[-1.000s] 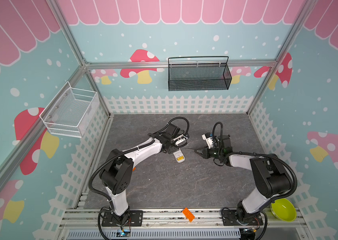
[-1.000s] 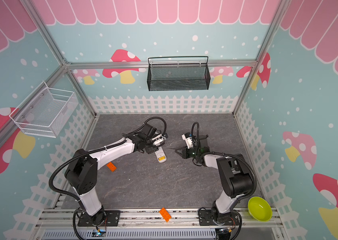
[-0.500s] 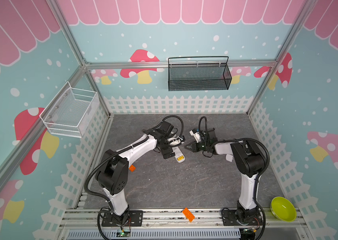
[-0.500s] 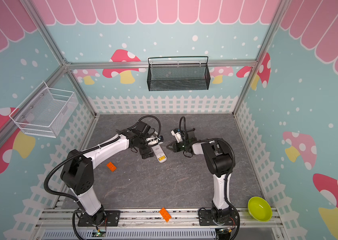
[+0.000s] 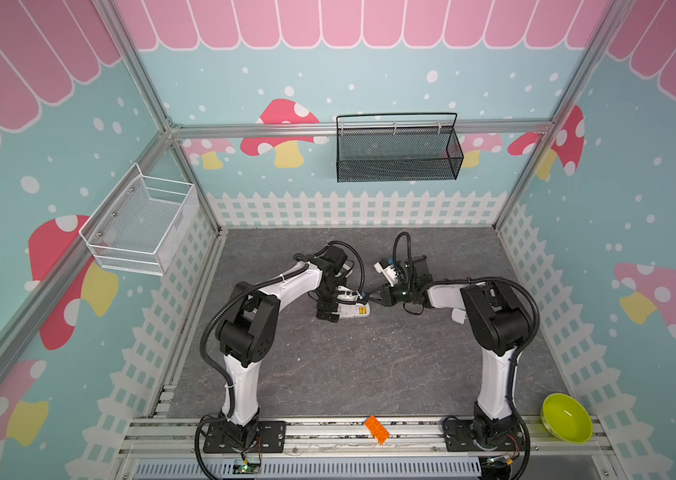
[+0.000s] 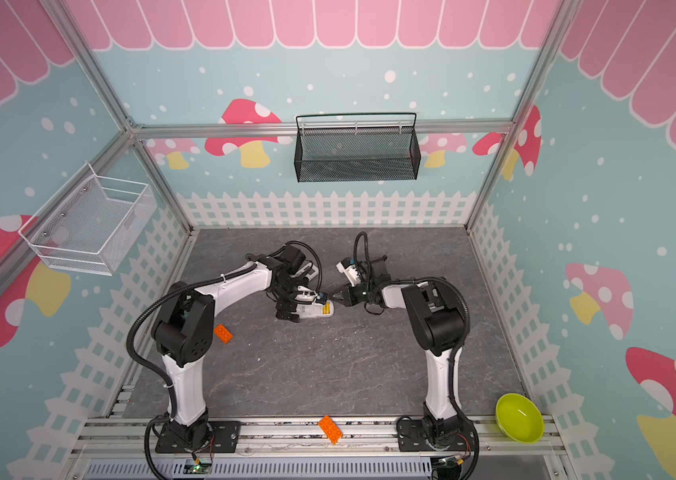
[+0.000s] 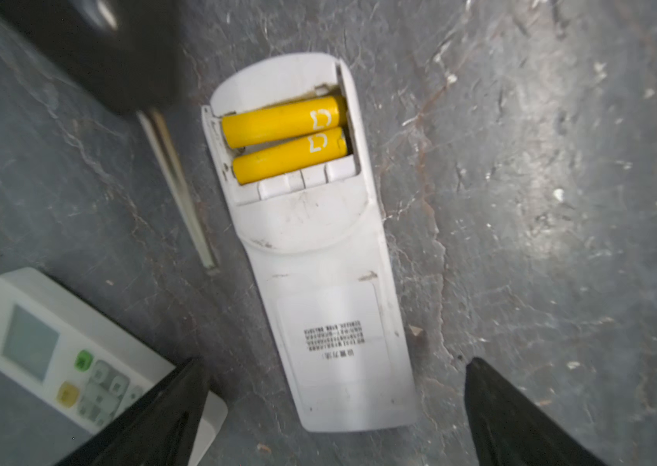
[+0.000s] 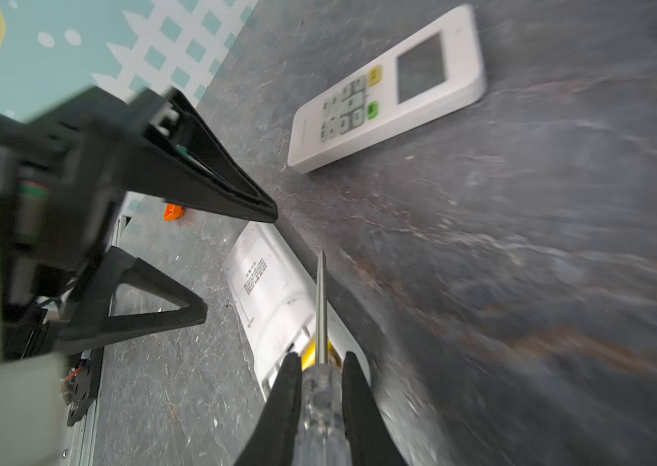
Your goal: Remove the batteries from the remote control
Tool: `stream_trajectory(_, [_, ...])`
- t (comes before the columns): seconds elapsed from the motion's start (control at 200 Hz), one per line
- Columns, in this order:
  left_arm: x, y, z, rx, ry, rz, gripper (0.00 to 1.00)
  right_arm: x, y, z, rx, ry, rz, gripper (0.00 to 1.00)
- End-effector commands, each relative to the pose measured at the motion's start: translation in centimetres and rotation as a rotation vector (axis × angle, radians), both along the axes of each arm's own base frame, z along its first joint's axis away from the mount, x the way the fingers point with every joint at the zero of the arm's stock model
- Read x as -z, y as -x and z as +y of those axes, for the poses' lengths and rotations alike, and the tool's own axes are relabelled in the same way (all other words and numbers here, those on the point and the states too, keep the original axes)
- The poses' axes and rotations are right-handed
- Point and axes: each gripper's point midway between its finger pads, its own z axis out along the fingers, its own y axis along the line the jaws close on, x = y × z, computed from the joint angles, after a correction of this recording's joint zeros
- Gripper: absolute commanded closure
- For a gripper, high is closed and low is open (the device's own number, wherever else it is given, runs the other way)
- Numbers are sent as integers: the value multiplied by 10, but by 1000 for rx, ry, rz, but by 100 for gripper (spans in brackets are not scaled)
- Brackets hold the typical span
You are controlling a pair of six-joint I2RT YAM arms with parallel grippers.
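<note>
Jaws set about the opened remote control [image 7: 318, 282]: one pair apart, one pair clamped.
Jaws of the left gripper [image 7: 334, 363] stand wide apart, one on each side of the remote's label end. Those of the right gripper [image 8: 320, 359] are clamped on the clear handle of the screwdriver [image 8: 320, 298], whose metal shaft runs alongside the remote; whether its tip touches cannot be told. Two yellow batteries [image 7: 282, 121] lie side by side in the uncovered compartment at the remote's rounded end, crosswise to its length. The remote control lies face down on the grey table [image 7: 520, 201], near the middle of the frame in both top views, between the two grippers. A second remote [image 7: 56, 359], screen and buttons up, lies near it but apart.
</note>
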Motion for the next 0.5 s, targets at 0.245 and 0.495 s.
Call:
stream_trajectory(0.245, [33,10,14,-72,-87,51,2,-54,8,-63,173,19,-124,100])
stream_trajectory(0.495, [45,18,21,-78,-128,97,31,-66,19,-78,208,15,-145,100])
